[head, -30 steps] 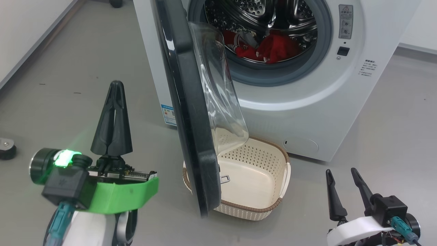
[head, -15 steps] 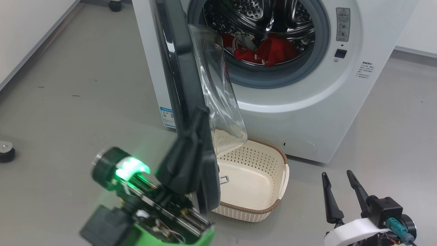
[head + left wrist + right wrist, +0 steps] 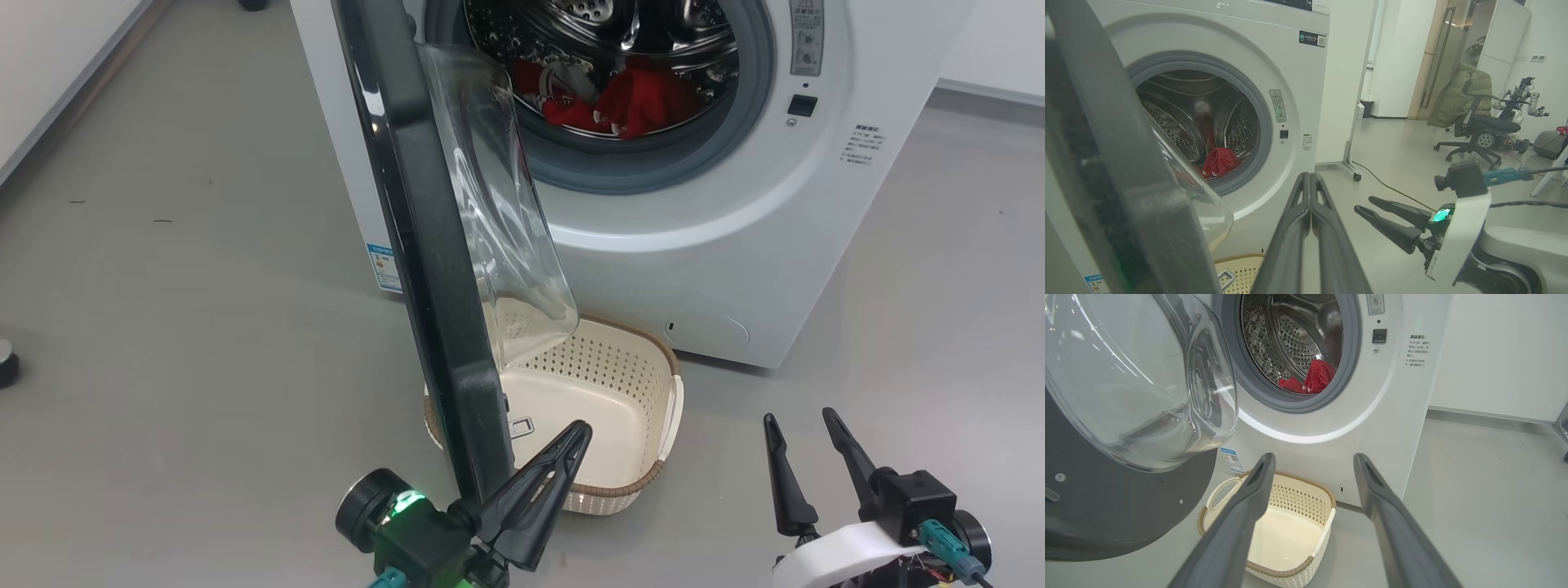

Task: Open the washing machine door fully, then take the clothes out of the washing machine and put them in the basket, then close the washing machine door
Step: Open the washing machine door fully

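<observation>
Washing machine door is standing swung out and edge-on: a glossy black round frame with a clear glass bowl bulging from it. It is sitting just left of the left gripper; contact unclear. The left gripper is pressing its two dark fingers together on nothing, tips pointing over the basket, which is cream perforated plastic with a brown woven-look rim. The clothes, crumpled red fabric, are lying well beyond both grippers in the perforated steel drum of the white washing machine. Grey warning label, printed text and blue sticker are all showing writing too small to read. Right gripper is holding its fingers spread, gripping nothing, with the basket ahead to its left.
</observation>
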You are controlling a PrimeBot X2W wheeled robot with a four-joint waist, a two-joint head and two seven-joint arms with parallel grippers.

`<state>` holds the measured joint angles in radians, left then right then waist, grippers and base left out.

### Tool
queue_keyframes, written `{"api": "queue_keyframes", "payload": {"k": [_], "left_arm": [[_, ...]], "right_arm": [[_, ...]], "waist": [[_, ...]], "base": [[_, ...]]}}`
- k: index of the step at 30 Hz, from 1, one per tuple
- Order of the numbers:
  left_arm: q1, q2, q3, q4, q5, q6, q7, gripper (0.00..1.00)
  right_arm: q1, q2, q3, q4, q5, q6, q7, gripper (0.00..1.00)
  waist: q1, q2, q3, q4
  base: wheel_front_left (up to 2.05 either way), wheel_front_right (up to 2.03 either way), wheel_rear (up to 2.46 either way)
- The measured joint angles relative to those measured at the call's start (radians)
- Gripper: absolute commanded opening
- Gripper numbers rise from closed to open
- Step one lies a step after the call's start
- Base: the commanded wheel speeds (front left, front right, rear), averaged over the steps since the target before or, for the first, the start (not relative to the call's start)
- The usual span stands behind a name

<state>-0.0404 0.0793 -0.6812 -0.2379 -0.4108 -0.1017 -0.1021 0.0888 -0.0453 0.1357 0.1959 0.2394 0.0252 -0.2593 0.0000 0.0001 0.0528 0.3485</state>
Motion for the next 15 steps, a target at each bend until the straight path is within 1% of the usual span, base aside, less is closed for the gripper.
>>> {"api": "queue_keyframes", "payload": {"k": [5, 13, 15], "left_arm": [[0.0, 0.004, 0.005, 0.08, 0.0, 0.0, 0.031, 0.0], [-0.002, 0.0, 0.05, 0.151, 0.0, 0.027, 0.049, 0.0], [-0.005, 0.0, 0.061, 0.16, 0.0, 0.028, 0.049, 0.0]], "right_arm": [[-0.005, 0.0, -0.009, 0.005, -0.004, 0.0, 0.0, 1.0], [-0.019, 0.001, -0.022, 0.007, -0.006, 0.003, 0.0, 1.0], [-0.019, 0.001, -0.025, 0.007, -0.012, 0.003, 0.0, 1.0]], "waist": [[0.0, 0.0, 0.011, -0.01], [0.0, -0.0001, 0.021, -0.018], [0.0, 0.0, 0.024, -0.018]], "base": [[0.0, 0.0, 0.0], [0.0, 0.0, 0.0], [0.0, 0.0, 0.0]]}}
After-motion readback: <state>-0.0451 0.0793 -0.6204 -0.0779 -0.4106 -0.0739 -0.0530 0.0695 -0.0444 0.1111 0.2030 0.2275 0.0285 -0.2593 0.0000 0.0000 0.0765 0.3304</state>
